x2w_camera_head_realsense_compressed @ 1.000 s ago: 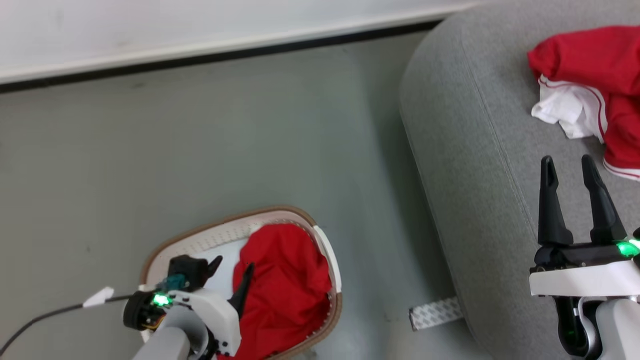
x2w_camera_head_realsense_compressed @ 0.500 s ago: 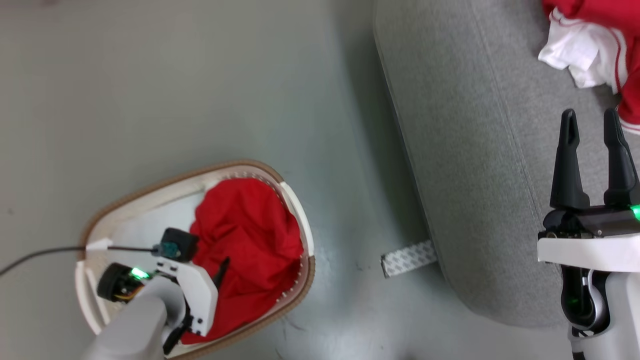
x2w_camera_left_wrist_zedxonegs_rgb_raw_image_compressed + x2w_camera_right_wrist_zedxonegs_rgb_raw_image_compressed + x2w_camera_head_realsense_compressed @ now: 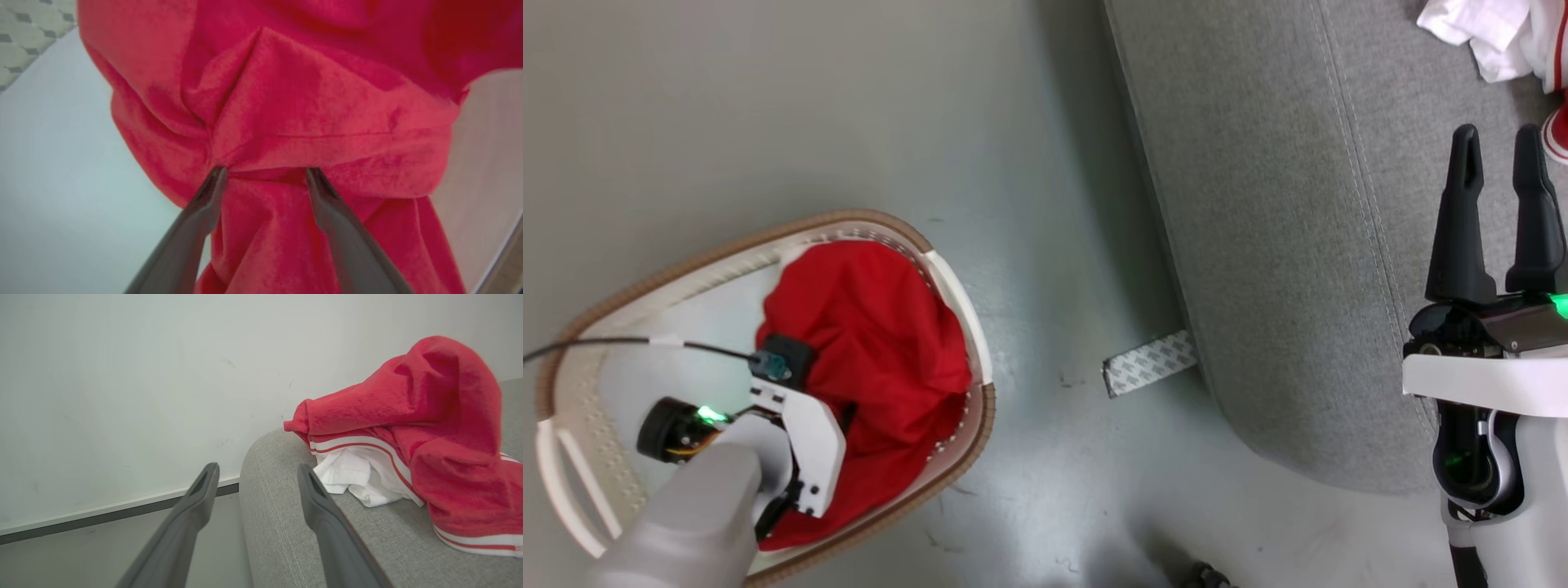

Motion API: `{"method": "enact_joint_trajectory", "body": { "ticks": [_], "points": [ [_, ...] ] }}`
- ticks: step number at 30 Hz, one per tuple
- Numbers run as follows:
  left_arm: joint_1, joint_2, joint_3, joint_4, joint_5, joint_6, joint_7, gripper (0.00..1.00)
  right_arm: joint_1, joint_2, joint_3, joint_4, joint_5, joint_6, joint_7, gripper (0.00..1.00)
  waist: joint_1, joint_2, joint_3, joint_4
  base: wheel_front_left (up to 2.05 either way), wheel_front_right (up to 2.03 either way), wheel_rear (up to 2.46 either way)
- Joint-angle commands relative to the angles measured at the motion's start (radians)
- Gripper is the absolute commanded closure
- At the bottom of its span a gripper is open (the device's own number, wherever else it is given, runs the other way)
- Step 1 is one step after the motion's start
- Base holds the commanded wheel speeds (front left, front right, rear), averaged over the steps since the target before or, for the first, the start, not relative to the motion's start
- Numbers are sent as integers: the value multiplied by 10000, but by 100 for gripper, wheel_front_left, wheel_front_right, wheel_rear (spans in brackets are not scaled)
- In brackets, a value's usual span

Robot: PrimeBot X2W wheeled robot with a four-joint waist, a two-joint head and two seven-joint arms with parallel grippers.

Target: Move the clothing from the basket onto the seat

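Note:
One piece of red clothing (image 3: 866,343) lies bunched in the cream basket (image 3: 768,237) with its brown rim, on the floor at the lower left. My left gripper (image 3: 263,173) points down into the basket, open. Its two fingertips press on the red clothing (image 3: 327,102), with a fold of fabric between them. A second red and white garment (image 3: 429,428) rests on the grey seat (image 3: 1258,204), at the top right corner of the head view. My right gripper (image 3: 1499,139) hovers open over the seat (image 3: 286,522), empty, a little short of that garment.
A pale pad (image 3: 61,163) lines the basket's bottom beside the clothing. A grey patterned strip (image 3: 1147,371) lies on the floor at the seat's base. A black cable (image 3: 605,343) runs to my left wrist. Behind the seat stands a white wall with a dark baseboard (image 3: 102,516).
The head camera has tilted down and the whole picture has shifted. My left gripper has gone lower into the basket, onto the red clothing. Both grippers stay open.

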Motion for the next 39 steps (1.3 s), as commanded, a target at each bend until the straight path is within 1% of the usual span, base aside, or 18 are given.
{"method": "enact_joint_trajectory", "body": {
  "ticks": [1,4,5,6,12,13,14,15,22,27,32,39],
  "points": [
    [-135,112,-133,99,-206,20,171,0,-141,11,28,-67,81,-22,7,0,-1,0,171,-122,0,0,0],
    [-338,160,-441,317,-379,20,658,0,-130,13,78,-103,190,-22,7,0,-1,0,319,-179,0,0,0],
    [-392,152,-640,465,-534,20,1044,0,-139,12,120,-104,256,-22,7,0,-1,0,391,-210,0,0,0],
    [-469,174,-707,516,-616,20,1171,0,-149,12,141,-112,282,-22,7,0,-1,0,429,-227,0,0,0],
    [-626,236,-1004,754,-853,20,1355,0,-209,13,253,-138,335,-22,7,0,-1,0,571,-293,0,0,0],
    [-654,244,-1065,771,-865,20,1366,53,-222,13,262,-139,338,-22,7,0,-1,0,589,-300,0,0,0],
    [-666,248,-1147,756,-876,20,1352,96,-229,13,265,-141,342,-22,7,0,-1,0,601,-300,0,0,0],
    [-674,251,-1215,733,-942,20,1320,100,-233,13,265,-137,339,-22,7,0,-1,0,604,-294,0,0,0],
    [-711,225,-1653,486,-1354,20,897,100,-274,13,217,-52,172,-22,7,0,-1,0,338,-162,0,0,0],
    [-594,-22,-1889,387,-1646,20,415,100,-217,10,151,24,-6,-22,7,0,-1,0,-164,52,0,0,0],
    [-330,-316,-2128,159,-1997,20,-574,100,43,7,33,155,-317,-22,7,0,-1,0,-1045,496,0,0,0],
    [126,-893,-2553,-239,-2465,20,-1872,100,406,3,-12,550,-921,-22,7,0,-1,0,-2641,1291,0,0,0]
  ]
}}
